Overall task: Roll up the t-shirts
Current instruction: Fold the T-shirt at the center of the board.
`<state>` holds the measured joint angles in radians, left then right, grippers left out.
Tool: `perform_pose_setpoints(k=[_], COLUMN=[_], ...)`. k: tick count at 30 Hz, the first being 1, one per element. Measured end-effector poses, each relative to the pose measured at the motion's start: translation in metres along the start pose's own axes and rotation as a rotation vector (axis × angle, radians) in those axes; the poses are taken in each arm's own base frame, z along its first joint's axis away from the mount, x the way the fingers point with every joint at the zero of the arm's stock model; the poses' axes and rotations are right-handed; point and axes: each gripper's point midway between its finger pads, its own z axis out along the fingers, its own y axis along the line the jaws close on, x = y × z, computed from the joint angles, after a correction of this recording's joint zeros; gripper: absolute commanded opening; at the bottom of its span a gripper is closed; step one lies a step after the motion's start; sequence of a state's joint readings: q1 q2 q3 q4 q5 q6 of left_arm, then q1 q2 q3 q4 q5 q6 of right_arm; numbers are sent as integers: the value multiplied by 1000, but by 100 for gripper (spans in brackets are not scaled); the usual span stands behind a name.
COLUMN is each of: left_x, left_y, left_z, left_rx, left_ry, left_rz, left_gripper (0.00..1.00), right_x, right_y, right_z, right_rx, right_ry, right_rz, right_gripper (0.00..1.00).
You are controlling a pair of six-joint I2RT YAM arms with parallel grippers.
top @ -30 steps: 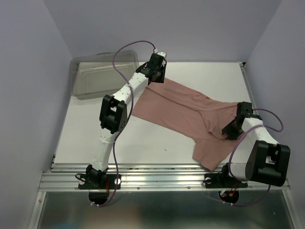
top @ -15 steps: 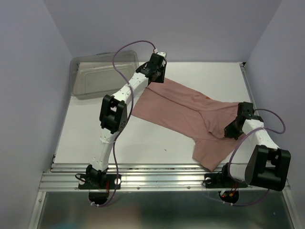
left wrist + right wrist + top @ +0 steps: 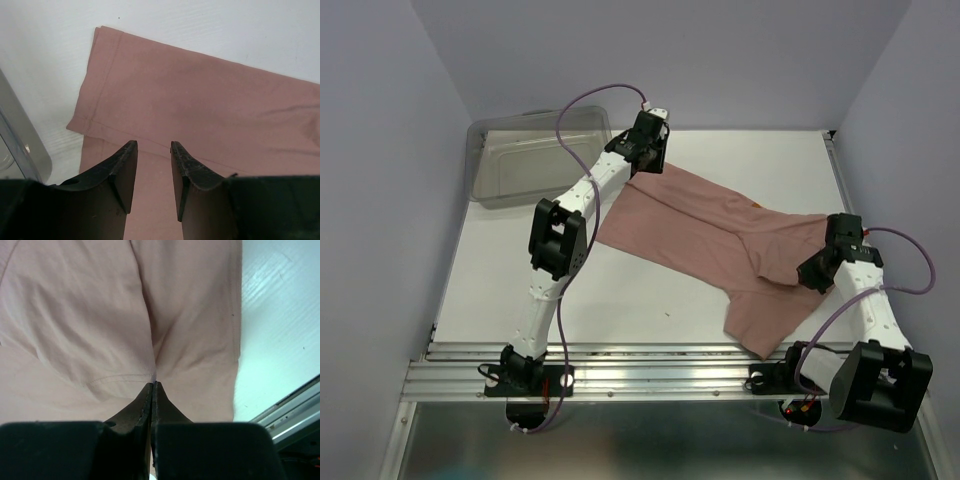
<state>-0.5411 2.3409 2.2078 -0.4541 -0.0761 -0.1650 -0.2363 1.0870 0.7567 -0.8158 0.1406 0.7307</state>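
One pink shirt (image 3: 705,232) lies spread flat on the white table (image 3: 640,295). It runs on a slant from the middle of the far edge down towards the near right corner. A small orange print (image 3: 755,204) shows on it, on the side towards the right edge. The end nearest the near edge is a loose flap, spread out flat.

The left gripper (image 3: 652,162) hangs over the shirt's far end, close to the far edge of the table. Its jaws stand apart with nothing between them. In the left wrist view a hemmed corner of the shirt (image 3: 200,95) lies flat on the table just beyond the fingertips (image 3: 129,150), and the cloth runs on under the left gripper (image 3: 151,146). Whether the tips touch the cloth cannot be told. The clear grey bin (image 3: 520,160) sits in the far left corner of the table, just beside this gripper. A bit of its rim (image 3: 20,150) shows at the left of the wrist view.

The right gripper (image 3: 812,274) is a little above the shirt's right side, near the right edge of the table. Its jaws are pressed together on a thin pinch of cloth. In the right wrist view a raised crease in the shirt (image 3: 100,315) runs straight into the closed tips of the right gripper (image 3: 153,383). The shirt's hem lies to the right of them, with bare table beyond.
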Motion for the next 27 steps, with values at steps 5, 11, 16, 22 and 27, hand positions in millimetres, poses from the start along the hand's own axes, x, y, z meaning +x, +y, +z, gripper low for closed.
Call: perform_pose_setpoints(k=[5,11,16,22,27], left_x=[0,0,0,-1,-6], left_y=[1,2,2,1,-8], left_z=[0,0,0,-1,4], left_rx=[-4,-8,-11,-2,40], left_ry=[0,-1,-1,1,-14], left_rz=[1,7,9,11,7], left_gripper=[45,45,45,45,45], right_x=[6,12,14,1,-33], right_y=[-6,-11,-13,-8,13], right_z=[-7,-11,-11,-10,2], right_rx=[9,24,33,51,58], right_ry=[13,32,41,21,-44], right_rz=[9,22,27,17,-7], right_gripper=[1,13,25,26,25])
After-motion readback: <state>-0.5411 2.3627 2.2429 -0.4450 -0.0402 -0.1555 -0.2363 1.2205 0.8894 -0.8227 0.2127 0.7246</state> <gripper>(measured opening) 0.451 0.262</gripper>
